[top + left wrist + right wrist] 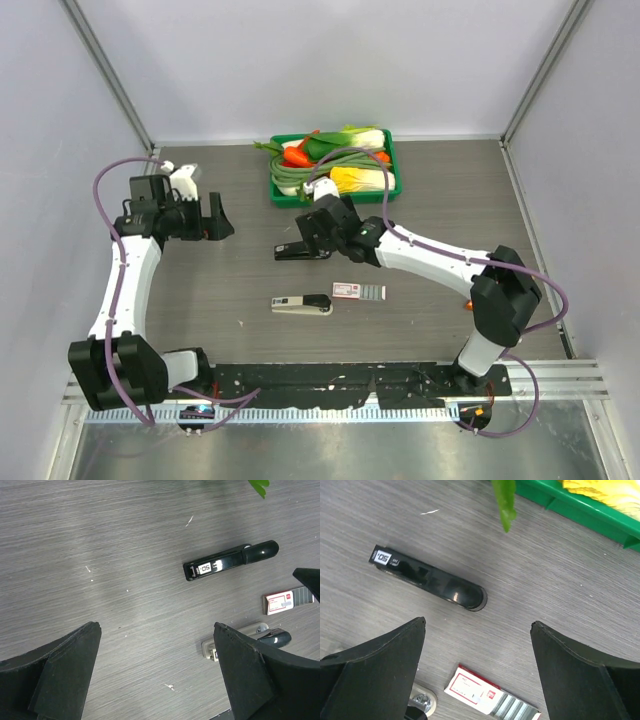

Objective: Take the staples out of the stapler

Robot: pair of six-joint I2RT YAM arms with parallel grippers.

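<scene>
We see a dark grey wood-grain table (440,200) with pale walls around it. The two arms are bolted at its near edge. The left arm (122,280) reaches up the left side, and the right arm (440,255) stretches from the right toward the middle.

At the back of the table sits a green tray (335,198) piled with vegetables. One green leaf (504,500) hangs over its edge.

The left gripper (215,218) hovers over bare table at the left, well apart from everything. In its wrist view its jaws stand wide apart with nothing between them (156,628). The right gripper (318,225) hangs between the tray and the black stapler. It is also spread wide and holds nothing (477,625).

The black stapler (300,252) lies flat and closed on the table, just below the right gripper. In the right wrist view it sits beyond the fingertips (430,579), not touching them. A white label marks one of its ends.

A second, pale grey stapler (300,304) with a dark end lies nearer the arm bases, apart from the black one. In the left wrist view a finger partly hides it (250,639).

Just to the right of the pale stapler lies a flat red-and-white box (348,291).

The staples (514,709) we can make out are silvery-grey ribbed strips packed side by side at the end of that box, touching it. We cannot tell whether either stapler holds any.

A few tiny pale slivers (88,569) are scattered on the table, too small for us to identify.
</scene>
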